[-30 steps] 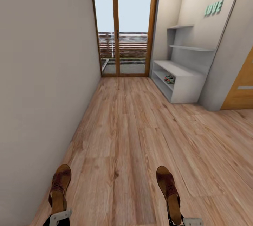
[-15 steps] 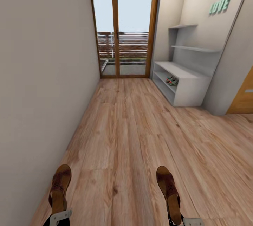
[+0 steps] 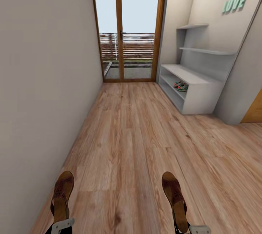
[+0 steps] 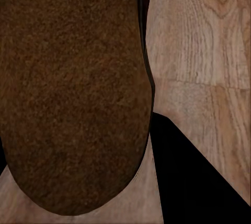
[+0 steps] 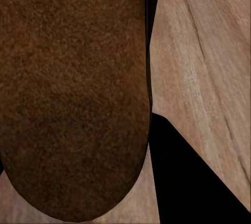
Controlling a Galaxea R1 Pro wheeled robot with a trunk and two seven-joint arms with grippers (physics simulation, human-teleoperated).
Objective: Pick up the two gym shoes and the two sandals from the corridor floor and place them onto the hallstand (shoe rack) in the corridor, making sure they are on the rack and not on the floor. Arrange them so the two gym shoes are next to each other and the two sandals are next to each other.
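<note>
Gripping 1 sandal each, left tool (image 3: 62,224) and right tool (image 3: 193,229).

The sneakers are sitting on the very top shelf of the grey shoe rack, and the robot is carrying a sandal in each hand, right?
Not quite. The head view shows the sneakers on a low shelf under the bench top of the grey shoe rack, not the top shelf. The left sandal and right sandal are indeed carried.

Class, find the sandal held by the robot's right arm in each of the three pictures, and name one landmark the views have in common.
Head view: the right-hand sandal is at the bottom edge, right of centre, toe pointing up the corridor.
Right wrist view: its brown sole covers the picture's left and centre.
Left wrist view: a like sole there is presumably the other sandal.
Shared landmark: the wood-plank floor.
</note>
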